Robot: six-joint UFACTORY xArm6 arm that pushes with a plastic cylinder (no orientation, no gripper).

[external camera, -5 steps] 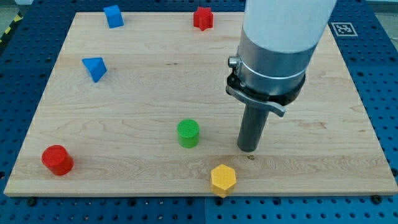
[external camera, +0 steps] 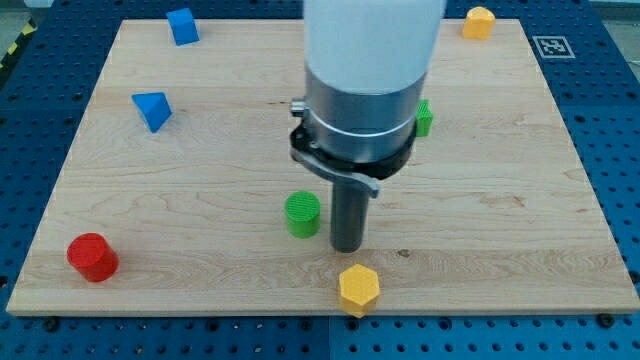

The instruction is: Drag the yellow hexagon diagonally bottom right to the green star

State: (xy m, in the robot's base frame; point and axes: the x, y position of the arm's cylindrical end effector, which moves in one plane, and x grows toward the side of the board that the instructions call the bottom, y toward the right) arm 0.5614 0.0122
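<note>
A yellow hexagon (external camera: 359, 289) lies near the board's bottom edge, just right of centre. My tip (external camera: 346, 248) rests on the board just above it and slightly to its left, with a small gap between them. A green cylinder (external camera: 302, 214) stands close to the left of the rod. A green block (external camera: 426, 117) peeks out at the right of the arm's body; most of it is hidden, so I cannot make out its shape.
A second yellow block (external camera: 479, 22) sits at the top right corner. A blue block (external camera: 182, 25) is at the top left, a blue triangular block (external camera: 152, 109) below it, and a red cylinder (external camera: 92, 257) at the bottom left.
The arm and tip moved left, closer to the green cylinder. The arm now hides the red block at the top and uncovers the green block and the top-right yellow block.
</note>
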